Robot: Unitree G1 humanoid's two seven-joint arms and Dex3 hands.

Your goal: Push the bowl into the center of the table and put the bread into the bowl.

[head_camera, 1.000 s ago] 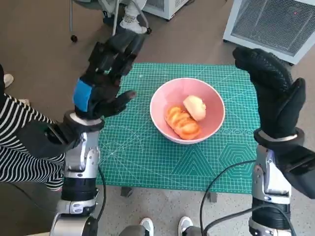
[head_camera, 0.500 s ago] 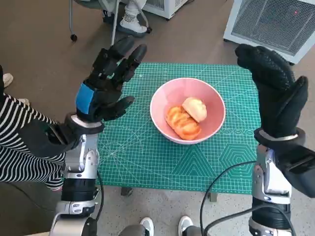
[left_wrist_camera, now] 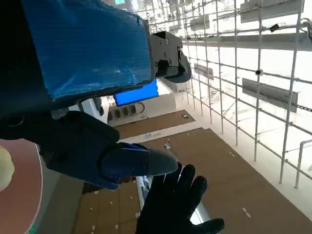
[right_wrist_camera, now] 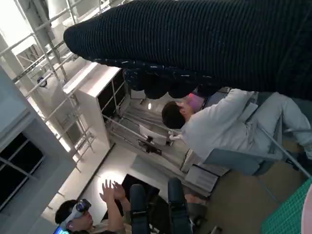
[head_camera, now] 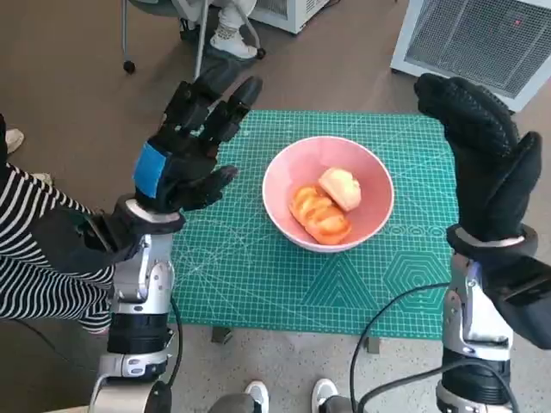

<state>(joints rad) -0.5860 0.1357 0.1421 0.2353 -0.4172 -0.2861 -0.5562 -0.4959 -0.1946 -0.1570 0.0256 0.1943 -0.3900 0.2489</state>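
A pink bowl sits on the green cutting mat, near the middle of the table. Two pieces of bread lie inside it: an orange-brown loaf and a pale roll. My left hand is raised above the mat's left edge, fingers spread, holding nothing. My right hand is raised over the mat's right edge, open and empty. The left wrist view shows the blue-taped left hand, a sliver of the bowl and the gloved right hand beyond.
A white slatted unit stands at the back right. A person in a striped sleeve is at the left. Chair legs and feet show behind the table, shoes at the front. The right wrist view shows two people.
My left hand has barely moved. The right hand has stayed nearly in place. Bowl and bread have not moved.
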